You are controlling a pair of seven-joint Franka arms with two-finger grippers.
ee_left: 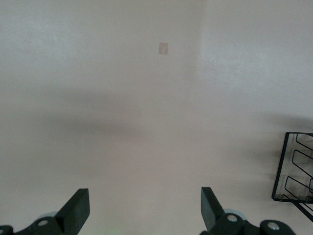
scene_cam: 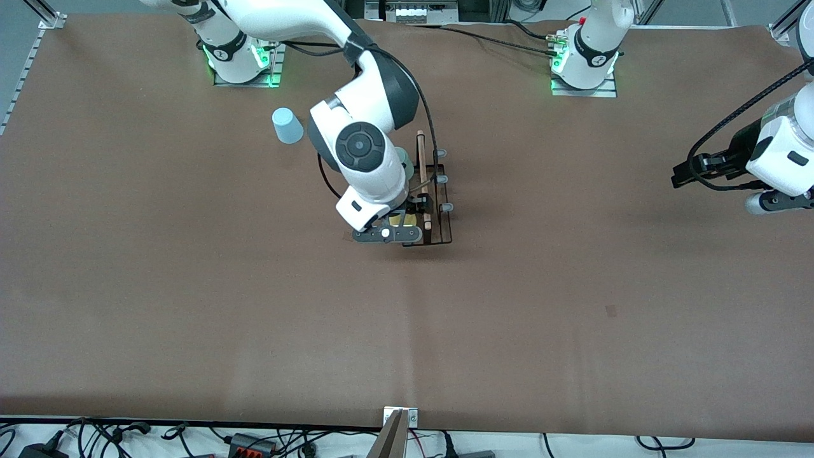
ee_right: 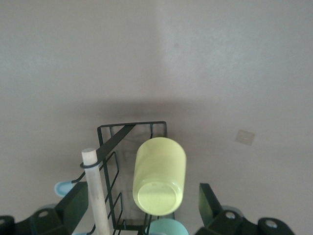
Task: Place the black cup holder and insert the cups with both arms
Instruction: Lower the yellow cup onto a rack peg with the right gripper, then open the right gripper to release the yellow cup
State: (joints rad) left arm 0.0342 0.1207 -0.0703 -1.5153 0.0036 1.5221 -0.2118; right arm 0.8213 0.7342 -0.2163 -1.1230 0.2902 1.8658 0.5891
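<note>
The black cup holder (scene_cam: 439, 210) stands mid-table, its wooden rod handle (scene_cam: 422, 172) lying along the top. My right gripper (scene_cam: 397, 229) hangs over the holder's end nearest the front camera. It is open, its fingers (ee_right: 208, 200) standing clear on either side of the yellow cup (ee_right: 160, 175), which sits upside down and tilted on a peg of the rack (ee_right: 132, 128). A sage green cup (ee_right: 168, 226) rests on the peg beside it, mostly hidden by the arm in the front view (scene_cam: 402, 155). The light blue cup (scene_cam: 287, 125) stands upside down on the table toward the right arm's base. My left gripper (scene_cam: 679, 175) waits open toward the left arm's end of the table.
The brown table mat carries a small square mark (scene_cam: 611, 310), nearer the front camera than the left gripper. In the left wrist view, a corner of the holder (ee_left: 296, 166) shows at the edge past the open left gripper (ee_left: 144, 208). Cables lie along the table's front edge (scene_cam: 254, 439).
</note>
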